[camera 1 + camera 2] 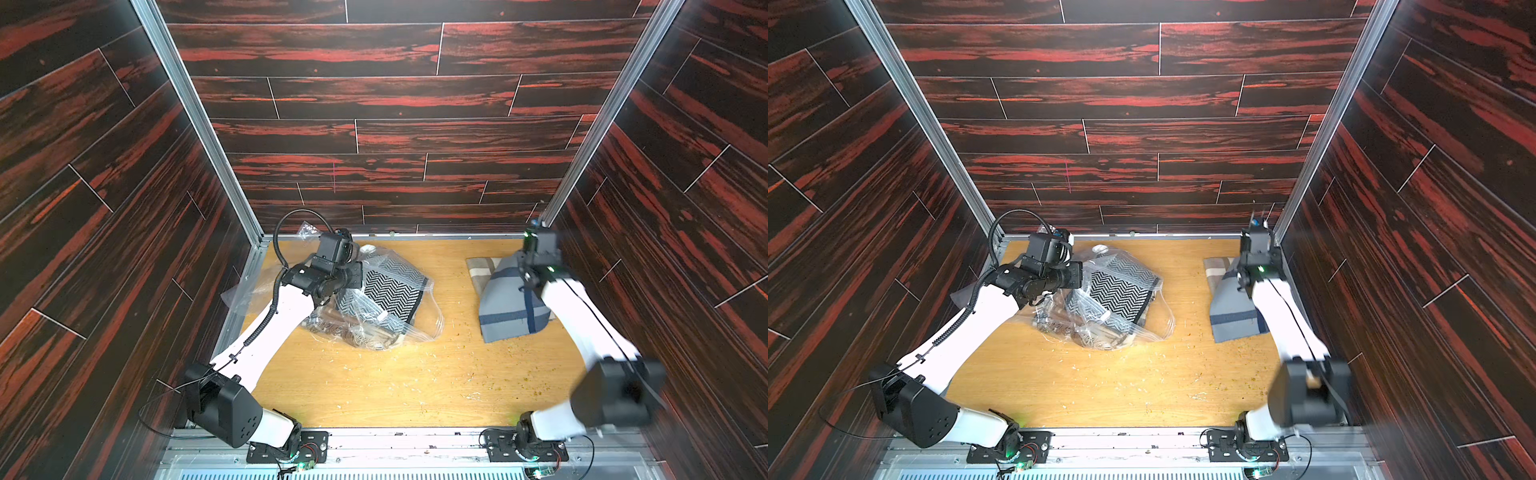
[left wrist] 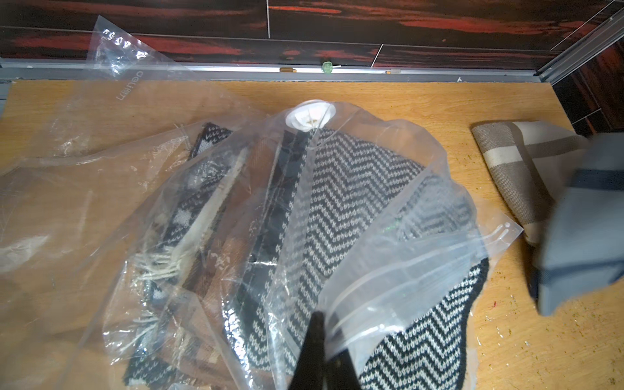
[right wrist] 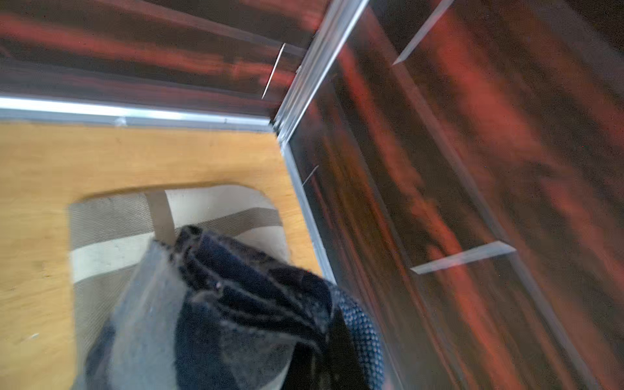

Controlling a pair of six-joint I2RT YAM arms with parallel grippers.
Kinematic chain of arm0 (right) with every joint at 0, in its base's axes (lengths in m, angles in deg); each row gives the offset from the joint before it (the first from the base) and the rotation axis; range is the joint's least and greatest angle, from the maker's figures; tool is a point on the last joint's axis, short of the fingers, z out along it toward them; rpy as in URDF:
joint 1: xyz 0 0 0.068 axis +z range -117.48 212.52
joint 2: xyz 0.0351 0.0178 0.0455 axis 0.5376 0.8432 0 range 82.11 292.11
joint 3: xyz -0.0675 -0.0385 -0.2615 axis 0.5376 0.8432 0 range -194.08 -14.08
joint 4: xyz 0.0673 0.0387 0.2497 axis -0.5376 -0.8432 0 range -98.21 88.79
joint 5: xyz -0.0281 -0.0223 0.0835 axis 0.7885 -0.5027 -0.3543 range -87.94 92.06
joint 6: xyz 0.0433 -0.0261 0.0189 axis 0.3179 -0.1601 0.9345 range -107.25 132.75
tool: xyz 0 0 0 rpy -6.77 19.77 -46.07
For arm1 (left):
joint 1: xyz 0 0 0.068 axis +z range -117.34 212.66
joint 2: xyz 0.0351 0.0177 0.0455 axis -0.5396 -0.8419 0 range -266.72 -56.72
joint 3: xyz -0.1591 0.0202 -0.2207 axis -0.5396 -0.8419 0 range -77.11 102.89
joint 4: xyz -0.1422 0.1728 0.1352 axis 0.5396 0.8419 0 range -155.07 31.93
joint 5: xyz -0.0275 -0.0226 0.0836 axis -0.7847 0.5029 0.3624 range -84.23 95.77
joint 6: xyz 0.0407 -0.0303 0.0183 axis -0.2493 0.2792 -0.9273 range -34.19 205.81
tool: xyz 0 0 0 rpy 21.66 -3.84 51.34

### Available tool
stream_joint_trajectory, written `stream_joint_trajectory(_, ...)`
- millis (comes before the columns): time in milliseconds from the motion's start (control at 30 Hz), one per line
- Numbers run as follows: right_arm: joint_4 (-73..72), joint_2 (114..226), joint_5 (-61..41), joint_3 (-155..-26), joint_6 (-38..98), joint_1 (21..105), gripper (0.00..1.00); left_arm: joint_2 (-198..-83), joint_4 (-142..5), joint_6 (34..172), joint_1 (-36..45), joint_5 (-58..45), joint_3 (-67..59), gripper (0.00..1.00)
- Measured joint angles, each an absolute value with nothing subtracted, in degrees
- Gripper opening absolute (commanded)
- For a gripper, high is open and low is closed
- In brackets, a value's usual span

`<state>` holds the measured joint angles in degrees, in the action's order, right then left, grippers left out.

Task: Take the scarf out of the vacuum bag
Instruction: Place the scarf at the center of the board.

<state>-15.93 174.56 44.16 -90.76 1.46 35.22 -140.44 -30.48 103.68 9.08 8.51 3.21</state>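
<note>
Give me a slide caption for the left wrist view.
Left claw pinching the vacuum bag at its zip edge, over a herringbone scarf; white valve beyond.

We identify the vacuum bag [image 2: 398, 266] pinched in the left gripper [image 2: 324, 341] as clear, glossy, crinkled plastic; its valve disc [image 2: 310, 116] is smooth white plastic. The herringbone scarf [image 2: 354, 202] inside is coarse knit. Well clear of that gripper, the grey scarf [image 1: 503, 291] is matt woven cloth, the table [image 1: 395, 374] matt wood.

Robot lab cell, aluminium frame post [image 1: 198, 116], wood-print wall panels [image 1: 395, 95], plywood tabletop [image 1: 395, 382], left arm [image 1: 286, 316], right arm [image 1: 582, 316]
</note>
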Motion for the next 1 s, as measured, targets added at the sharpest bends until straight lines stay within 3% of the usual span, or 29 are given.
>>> stream_joint_trajectory(100, -13.5, 182.4, 42.7, -94.9, 0.0, 33.3, 0.00, -140.4, -30.5, 103.7, 9.1, 8.8, 3.1, 0.00)
stream_joint_trajectory(233, -12.7, 185.0, 41.4, -97.2, -1.0, 32.2, 0.00, -140.3, -30.6, 103.7, 9.1, 9.0, 2.8, 0.00)
stream_joint_trajectory(433, -1.0, 172.3, 37.2, -83.5, -1.3, 32.2, 0.00, -140.3, -30.8, 103.7, 9.1, 9.3, 2.6, 0.00)
stream_joint_trajectory(533, 4.3, 171.4, 35.1, -82.5, -0.9, 31.3, 0.00, -140.3, -30.8, 103.7, 9.1, 9.4, 2.6, 0.00)
stream_joint_trajectory(767, 5.2, 187.1, 31.1, -94.5, 0.5, 29.2, 0.00, -140.3, -30.8, 103.6, 9.1, 9.9, 2.6, 0.00)
stream_joint_trajectory(1000, -5.6, 199.7, 28.6, -114.6, 0.4, 28.9, 0.00, -140.3, -30.8, 103.4, 9.1, 10.3, 2.6, 0.00)
